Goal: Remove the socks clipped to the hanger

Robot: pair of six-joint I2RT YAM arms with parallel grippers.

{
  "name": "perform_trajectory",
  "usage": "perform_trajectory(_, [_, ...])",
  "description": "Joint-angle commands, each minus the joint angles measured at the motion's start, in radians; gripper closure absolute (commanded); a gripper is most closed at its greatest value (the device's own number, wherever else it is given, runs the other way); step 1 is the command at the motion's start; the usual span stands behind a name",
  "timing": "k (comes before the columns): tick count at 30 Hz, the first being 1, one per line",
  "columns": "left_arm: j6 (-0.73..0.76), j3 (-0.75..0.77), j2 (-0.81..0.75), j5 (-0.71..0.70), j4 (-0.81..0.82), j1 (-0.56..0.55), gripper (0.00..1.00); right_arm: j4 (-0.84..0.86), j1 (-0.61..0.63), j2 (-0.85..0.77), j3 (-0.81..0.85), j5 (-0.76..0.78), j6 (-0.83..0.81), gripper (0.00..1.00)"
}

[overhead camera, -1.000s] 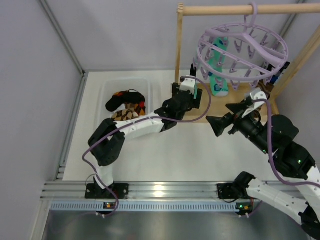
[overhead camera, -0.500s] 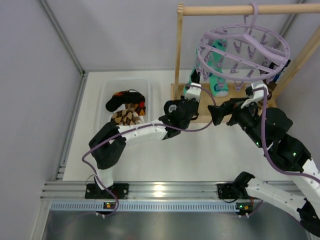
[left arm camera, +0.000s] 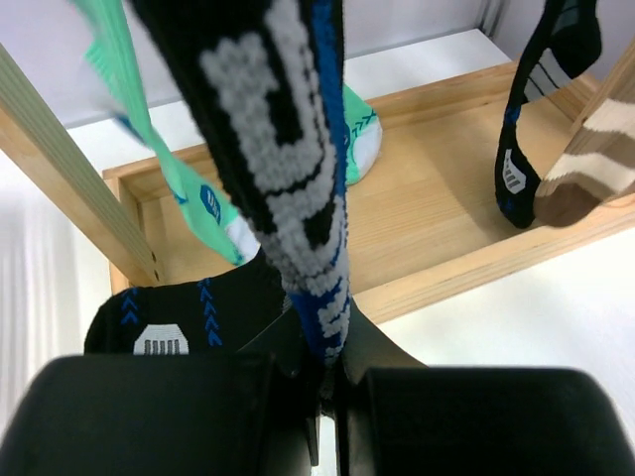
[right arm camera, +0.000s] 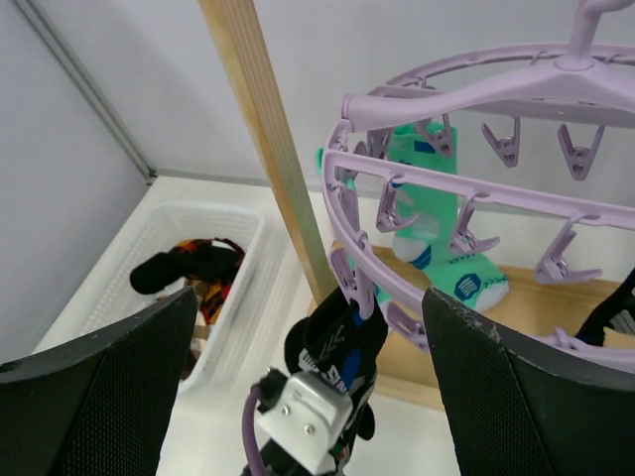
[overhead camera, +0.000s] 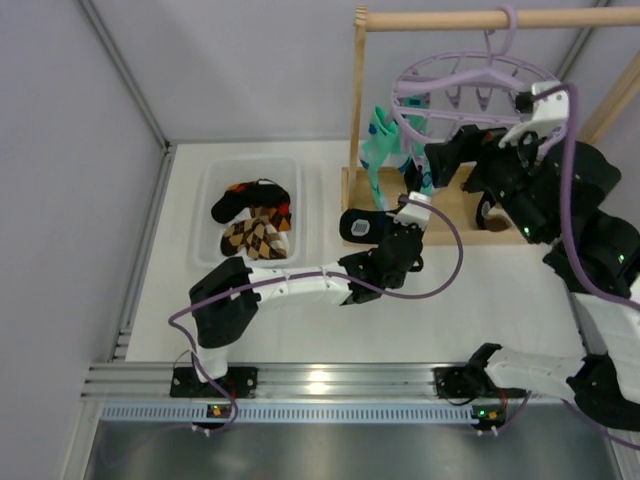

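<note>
Seen from above, the hanger (overhead camera: pixel 470 85) hooks over the wooden rail (overhead camera: pixel 450 18) with socks still clipped to it; a teal sock (overhead camera: pixel 383 140) dangles at its left rim. The left claw (overhead camera: pixel 412 203) reaches up under that rim, clenched. The right claw (overhead camera: pixel 440 160) hovers beside the ring, spread wide and holding nothing. A white basket (overhead camera: pixel 205 215) sits on the surface (overhead camera: pixel 400 330) well to the left and holds argyle socks (overhead camera: pixel 255 238). I judge the job under way, with several pulls left.

The left wrist view shows that claw clamped on a black sock (left arm camera: pixel 288 169) with blue and white marks, which hangs straight down into it. A second teal sock (left arm camera: pixel 359 139), another black one (left arm camera: pixel 536 119) and a brown striped sock (left arm camera: pixel 595 149) hang over the wooden tray (left arm camera: pixel 446 208). A black toe (left arm camera: pixel 179 317) lies at the tray corner; I cannot tell whose.

In the right wrist view, a clip (right arm camera: pixel 349 283) pinches the gripped sock's top, so it is not free yet. The wooden post (right arm camera: pixel 263 129) and the teal socks crowd the pull.
</note>
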Motion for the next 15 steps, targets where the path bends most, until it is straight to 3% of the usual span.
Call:
perform_trajectory(1, [0.037, 0.067, 0.037, -0.116, 0.056, -0.017, 1.00, -0.194, -0.012, 0.141, 0.128, 0.058, -0.024, 0.10])
perform_trajectory(5, [0.072, 0.116, 0.084, -0.128, 0.054, -0.025, 1.00, -0.212, -0.013, 0.227, 0.139, 0.192, -0.024, 0.15])
perform_trajectory(15, [0.081, 0.121, 0.094, -0.085, 0.054, -0.029, 1.00, -0.175, -0.018, 0.242, 0.062, 0.245, -0.019, 0.30])
